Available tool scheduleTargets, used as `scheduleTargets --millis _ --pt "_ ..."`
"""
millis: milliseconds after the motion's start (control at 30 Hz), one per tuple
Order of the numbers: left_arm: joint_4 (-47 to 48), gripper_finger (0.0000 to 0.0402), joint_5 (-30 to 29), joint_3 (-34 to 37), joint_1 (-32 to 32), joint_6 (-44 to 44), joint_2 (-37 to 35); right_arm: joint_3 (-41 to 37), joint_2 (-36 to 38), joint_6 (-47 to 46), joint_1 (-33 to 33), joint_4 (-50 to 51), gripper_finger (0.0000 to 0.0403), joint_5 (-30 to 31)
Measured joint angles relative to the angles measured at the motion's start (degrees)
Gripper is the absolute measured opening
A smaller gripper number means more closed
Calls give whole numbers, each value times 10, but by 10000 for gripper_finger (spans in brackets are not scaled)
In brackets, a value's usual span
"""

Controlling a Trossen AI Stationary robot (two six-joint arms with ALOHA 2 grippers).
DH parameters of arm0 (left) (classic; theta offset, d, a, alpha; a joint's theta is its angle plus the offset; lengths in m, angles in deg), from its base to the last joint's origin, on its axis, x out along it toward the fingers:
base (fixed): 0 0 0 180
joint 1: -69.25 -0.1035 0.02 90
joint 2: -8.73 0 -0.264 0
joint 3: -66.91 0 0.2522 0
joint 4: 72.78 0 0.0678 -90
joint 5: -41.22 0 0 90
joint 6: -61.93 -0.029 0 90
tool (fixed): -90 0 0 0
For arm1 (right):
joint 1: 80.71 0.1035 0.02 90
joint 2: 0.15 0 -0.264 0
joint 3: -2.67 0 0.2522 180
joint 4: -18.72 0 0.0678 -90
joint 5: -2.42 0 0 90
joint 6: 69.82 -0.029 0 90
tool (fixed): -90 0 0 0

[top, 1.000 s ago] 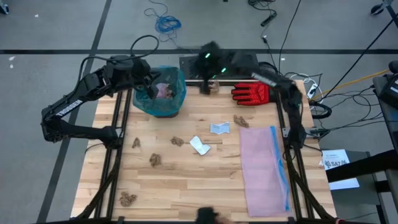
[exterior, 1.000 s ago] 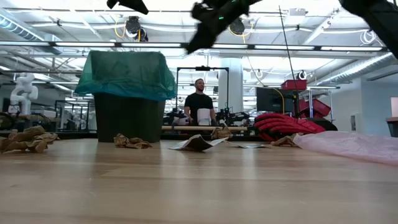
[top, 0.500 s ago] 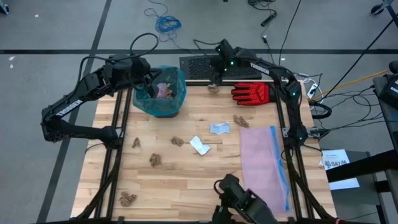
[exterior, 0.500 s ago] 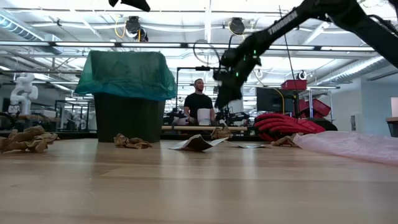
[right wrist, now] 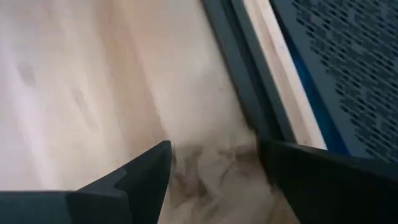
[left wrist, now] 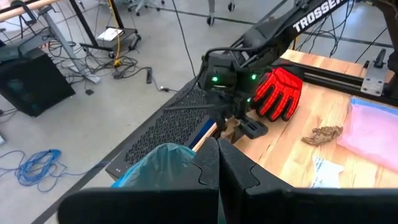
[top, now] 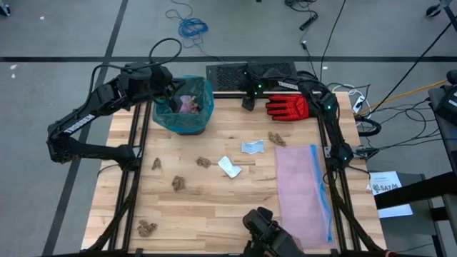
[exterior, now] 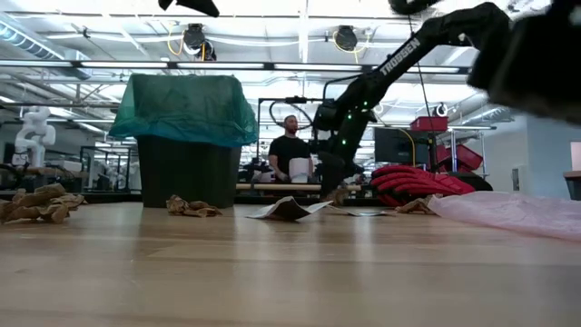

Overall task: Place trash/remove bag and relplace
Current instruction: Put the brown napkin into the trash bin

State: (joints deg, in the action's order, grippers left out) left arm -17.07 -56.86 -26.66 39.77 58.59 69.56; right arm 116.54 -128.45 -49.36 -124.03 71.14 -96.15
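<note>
The teal bag (top: 187,107) lines a dark bin (exterior: 186,171) at the table's far left, with trash scraps inside it. My left gripper (top: 168,88) hangs shut above the bin's rim, clear of it. My right gripper (top: 248,103) points steeply down at the table's far edge, left of a red glove (top: 288,107). It is open, and its fingers stand on either side of a brown paper wad (right wrist: 214,179) lying on the wood. Several more scraps of trash lie on the table, among them brown wads (top: 178,183) and white pieces (top: 228,167).
A pale pink bag with a blue strip (top: 303,193) lies flat at the right. Dark frame rails run along the table's far edge (right wrist: 249,81), and a perforated black panel (top: 235,73) lies beyond them. A person (exterior: 290,154) stands in the room behind.
My right gripper has swung down from high above the table's far edge, tipping steeply downward, and now stands over the brown wad beside the red glove. The left arm and the bin have kept still.
</note>
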Motion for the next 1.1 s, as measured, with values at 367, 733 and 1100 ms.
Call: scheduleTargets --millis 367,733,1100 --pt "12 0 0 0 0 14 0 3 -3 -23 6 42 37 9" --pt "11 0 1 0 0 13 0 7 86 -2 52 30 1 -70" --pt "10 0 -6 0 0 12 0 9 185 -16 121 -153 0 -180"
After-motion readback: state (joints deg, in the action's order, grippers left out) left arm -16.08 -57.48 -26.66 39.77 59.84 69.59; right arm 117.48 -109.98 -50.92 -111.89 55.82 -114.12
